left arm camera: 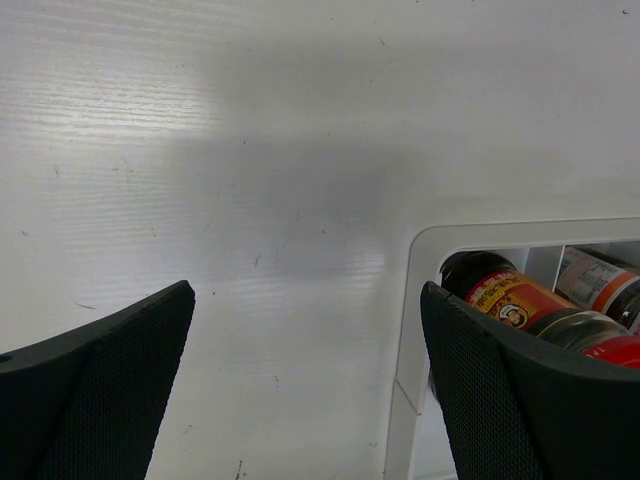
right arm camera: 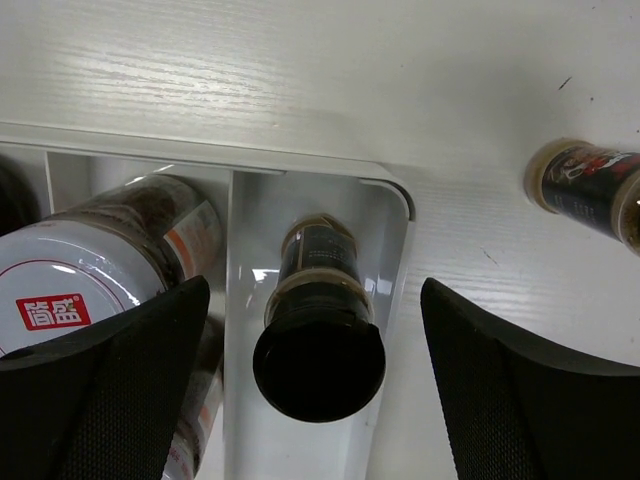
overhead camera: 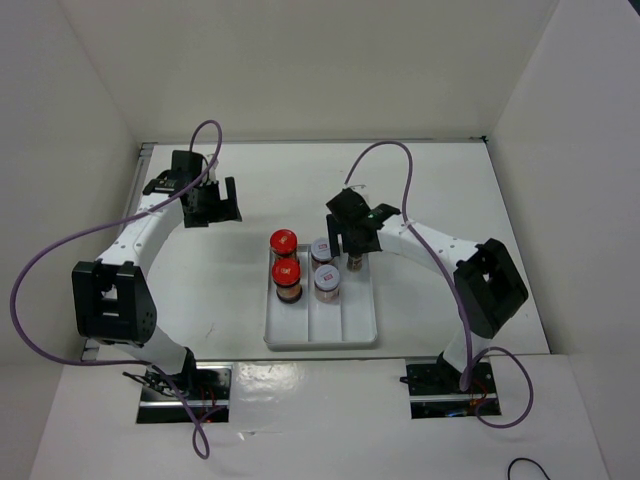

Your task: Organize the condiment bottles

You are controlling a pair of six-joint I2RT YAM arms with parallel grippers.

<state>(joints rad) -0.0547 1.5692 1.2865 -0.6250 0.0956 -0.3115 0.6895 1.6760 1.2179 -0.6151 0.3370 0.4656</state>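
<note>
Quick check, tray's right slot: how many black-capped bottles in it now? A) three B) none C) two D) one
D: the right wrist view shows a single black-capped bottle standing in the right slot of the tray, while another small dark bottle sits outside it on the table.

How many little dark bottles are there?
2. One dark bottle stands in the right-hand compartment of the tray, under the open right gripper; the other bottle is on the table. Others may be hidden.
</note>
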